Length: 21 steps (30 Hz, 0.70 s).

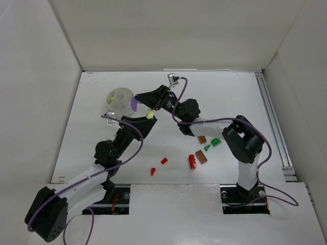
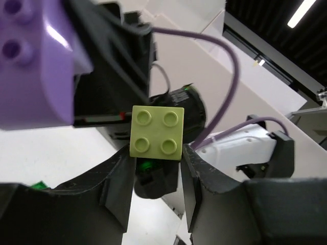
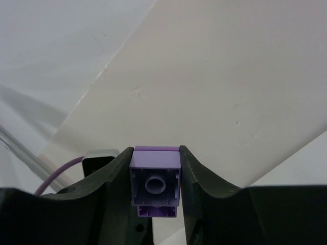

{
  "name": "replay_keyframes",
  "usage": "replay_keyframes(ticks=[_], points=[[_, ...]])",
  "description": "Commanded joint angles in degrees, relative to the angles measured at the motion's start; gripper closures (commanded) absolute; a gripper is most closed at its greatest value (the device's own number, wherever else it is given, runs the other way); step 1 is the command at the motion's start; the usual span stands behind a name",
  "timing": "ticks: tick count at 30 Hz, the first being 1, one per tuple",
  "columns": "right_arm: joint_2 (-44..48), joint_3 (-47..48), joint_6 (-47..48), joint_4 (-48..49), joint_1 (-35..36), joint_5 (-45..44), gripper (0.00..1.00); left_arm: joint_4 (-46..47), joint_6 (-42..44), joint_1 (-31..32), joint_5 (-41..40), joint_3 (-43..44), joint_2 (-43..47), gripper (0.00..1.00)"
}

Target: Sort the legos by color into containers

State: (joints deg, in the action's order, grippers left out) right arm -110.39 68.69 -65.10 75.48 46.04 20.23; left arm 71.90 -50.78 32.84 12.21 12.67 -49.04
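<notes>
Left claw [image 2: 157,159] pinches a yellow-green plastic brick [image 2: 157,132], right claw [image 3: 155,151] a purple plastic brick [image 3: 154,176] near the round white plastic cup [image 1: 121,98]; other bricks [image 1: 192,162], red, brown, green, lie loose on the white desk [image 1: 219,97], so most sorting likely remains

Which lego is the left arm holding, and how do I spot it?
Find the round white cup near the table's back. Just right of it and nearer, the left gripper pinches a square yellow-green brick with four studs. Its neighbour in the right gripper is a purple brick.
</notes>
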Motion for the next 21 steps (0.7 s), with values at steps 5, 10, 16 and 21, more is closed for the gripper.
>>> replay_keyframes(ticks=[5, 10, 16, 21], points=[[8.23, -0.91, 7.93, 15.01, -7.18, 5.34, 0.78, -22.73, 8.76, 0.47, -7.71, 7.89, 12.90, 0.81], [23.26, -1.19, 37.44, -28.64, -11.06, 0.92, 0.78, -49.18, 11.23, 0.47, -17.79, 19.83, 13.71, 0.82], [34.53, -4.08, 50.34, -54.63, -14.48, -11.79, 0.78, -75.13, 12.99, -1.80, -26.53, 40.04, -2.15, 0.80], [37.00, -7.34, 54.10, -63.25, -16.42, -14.68, 0.78, -84.02, 15.18, -16.03, -15.92, 52.88, -17.13, 0.85]])
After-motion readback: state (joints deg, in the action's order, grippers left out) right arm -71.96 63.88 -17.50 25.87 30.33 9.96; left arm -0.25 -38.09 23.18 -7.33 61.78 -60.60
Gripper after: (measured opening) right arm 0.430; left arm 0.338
